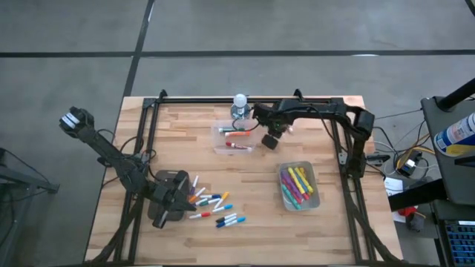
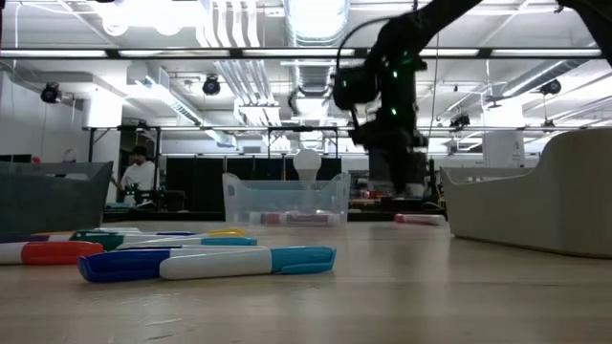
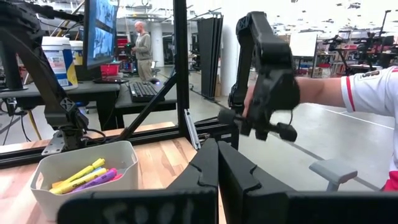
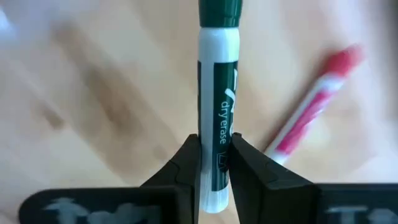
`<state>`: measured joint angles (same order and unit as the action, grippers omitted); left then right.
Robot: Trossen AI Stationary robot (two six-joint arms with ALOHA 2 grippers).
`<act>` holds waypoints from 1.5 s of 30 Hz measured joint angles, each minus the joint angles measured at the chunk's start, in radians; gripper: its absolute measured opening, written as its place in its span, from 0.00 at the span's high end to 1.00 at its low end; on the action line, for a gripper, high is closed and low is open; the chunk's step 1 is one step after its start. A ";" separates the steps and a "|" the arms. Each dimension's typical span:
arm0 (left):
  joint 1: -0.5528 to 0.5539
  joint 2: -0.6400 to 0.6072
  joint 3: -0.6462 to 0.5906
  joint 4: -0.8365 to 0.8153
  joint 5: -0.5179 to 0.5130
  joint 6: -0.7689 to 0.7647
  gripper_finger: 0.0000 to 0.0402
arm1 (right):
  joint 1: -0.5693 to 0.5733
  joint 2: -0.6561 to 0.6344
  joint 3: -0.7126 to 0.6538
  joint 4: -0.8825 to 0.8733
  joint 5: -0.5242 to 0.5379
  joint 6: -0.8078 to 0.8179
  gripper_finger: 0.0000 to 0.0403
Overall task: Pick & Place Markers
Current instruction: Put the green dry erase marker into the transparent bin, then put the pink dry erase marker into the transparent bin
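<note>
My right gripper is shut on a white marker with a green cap. In the high view it hangs just right of a clear tub that holds a few markers. A red marker lies on the wood below it. Several loose markers lie in a pile at the near left; the low view shows them close up. My left gripper waits shut beside that pile, its fingers together. My right gripper pinches the marker's white body between its two fingers, near the uncapped tail end. The fingers come from above, pointing down, and lie across the marker. The green cap end sticks out past the fingertips, with the wood blurred behind it.
A grey tub of yellow and pink highlighters stands at the near right. A white light bulb stands behind the clear tub. Black frame rails run along the table's edges. A person's sleeved arm shows beyond the table.
</note>
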<state>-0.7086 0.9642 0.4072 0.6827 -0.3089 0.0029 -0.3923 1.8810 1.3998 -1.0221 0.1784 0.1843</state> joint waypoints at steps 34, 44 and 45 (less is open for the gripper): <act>0.000 0.000 -0.002 -0.002 0.000 0.001 1.00 | 0.165 0.115 0.101 0.471 -0.072 -0.128 0.79; 0.000 0.000 -0.002 -0.002 0.000 -0.001 1.00 | 0.165 0.079 0.137 0.372 -0.045 -0.141 0.52; 0.000 0.000 -0.002 -0.002 0.000 0.000 1.00 | 0.165 0.061 0.144 0.352 -0.029 -0.140 0.51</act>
<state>-0.7086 0.9646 0.4057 0.6806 -0.3088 0.0025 -0.2272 1.9424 1.5439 -0.6698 0.1498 0.0444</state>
